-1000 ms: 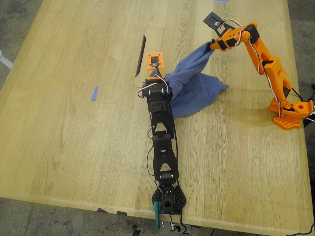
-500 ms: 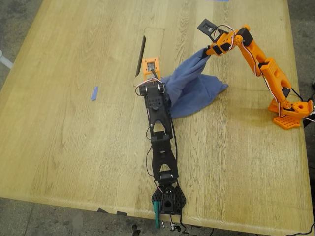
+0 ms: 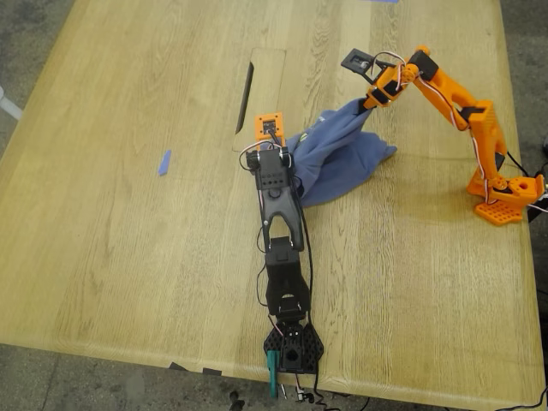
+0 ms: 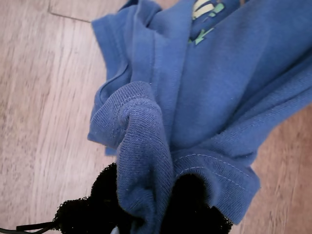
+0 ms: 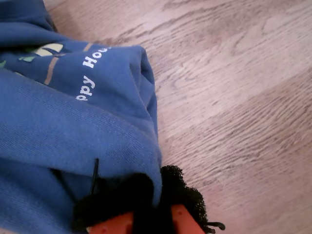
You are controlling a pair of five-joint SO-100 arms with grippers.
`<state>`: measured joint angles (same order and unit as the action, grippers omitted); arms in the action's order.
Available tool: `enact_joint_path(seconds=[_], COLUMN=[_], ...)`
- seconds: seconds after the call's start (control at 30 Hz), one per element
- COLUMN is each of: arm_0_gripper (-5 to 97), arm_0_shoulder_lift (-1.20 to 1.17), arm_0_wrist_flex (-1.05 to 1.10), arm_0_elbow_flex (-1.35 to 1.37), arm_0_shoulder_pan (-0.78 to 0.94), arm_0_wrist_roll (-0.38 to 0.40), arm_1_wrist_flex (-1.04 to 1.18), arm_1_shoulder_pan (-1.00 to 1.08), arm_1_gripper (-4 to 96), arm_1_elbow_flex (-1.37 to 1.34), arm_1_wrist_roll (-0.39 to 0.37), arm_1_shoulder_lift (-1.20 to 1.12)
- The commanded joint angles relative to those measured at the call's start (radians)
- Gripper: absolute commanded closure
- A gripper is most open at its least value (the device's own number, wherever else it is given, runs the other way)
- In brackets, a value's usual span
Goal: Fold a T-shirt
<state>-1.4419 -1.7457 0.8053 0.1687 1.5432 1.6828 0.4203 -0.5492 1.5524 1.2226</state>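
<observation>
Exterior view:
- Slate-blue T-shirt (image 3: pixel 338 158) bunched in a heap on the wooden table (image 3: pixel 128 240), right of centre in the exterior view, between the two arms.
- Pinched at two spots. Black arm reaching up from the near edge, ending in my first gripper (image 3: pixel 278 144) at the heap's left side in the exterior view.
- Orange arm based at the exterior view's right, ending in my second gripper (image 3: pixel 370 101) at the heap's far corner. Cloth there lifted off the table into a peak; rest of the heap draped down and resting on the wood.
- Small strip of blue tape (image 3: pixel 163 162) lying well apart, toward the exterior view's left.
- Rectangular cutout panel (image 3: pixel 261 81) in the tabletop just beyond the black arm's tip.

First wrist view:
- My first gripper (image 4: pixel 161 214) clamped tight on a ribbed edge of the T-shirt (image 4: pixel 219 87), black padded jaws either side of the fold.
- Stitched hem bunched beside the rib.
- Yellow-green print (image 4: pixel 204 14) partly showing further out, half buried in folds.
- Bare table (image 4: pixel 39 97) either side of the cloth.

Second wrist view:
- My second gripper (image 5: pixel 141 204), orange with black padding, closed on a fold of the T-shirt (image 5: pixel 63 122).
- White lettering (image 5: pixel 90 73) visible, cut off by a fold, with striped print next to it.
- Wood grain of the table (image 5: pixel 234 97) beside the cloth.
</observation>
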Motion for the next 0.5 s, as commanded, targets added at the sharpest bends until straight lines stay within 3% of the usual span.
enact_joint_path(seconds=[0.0, 0.13, 0.3, 0.47], arm_0_gripper=[92, 92, 92, 92], arm_0_shoulder_lift=[-0.344, -0.546, -0.643, -0.729], arm_0_wrist_flex=[0.072, 0.31, 0.456, 0.561], arm_0_elbow_flex=[0.201, 0.508, 0.617, 0.738], arm_0_shoulder_pan=[-0.014, -0.058, -0.089, -0.135], arm_0_wrist_roll=[0.014, 0.015, 0.015, 0.018], arm_1_wrist_flex=[0.006, 0.002, -0.146, -0.245], arm_1_shoulder_pan=[0.011, -0.005, -0.048, -0.077], arm_1_gripper=[91.4, 91.4, 91.4, 91.4], arm_1_elbow_flex=[-0.037, -0.207, -0.686, -0.917], arm_1_wrist_roll=[-0.005, -0.017, -0.029, -0.038], arm_1_shoulder_lift=[0.101, 0.216, 0.512, 0.66])
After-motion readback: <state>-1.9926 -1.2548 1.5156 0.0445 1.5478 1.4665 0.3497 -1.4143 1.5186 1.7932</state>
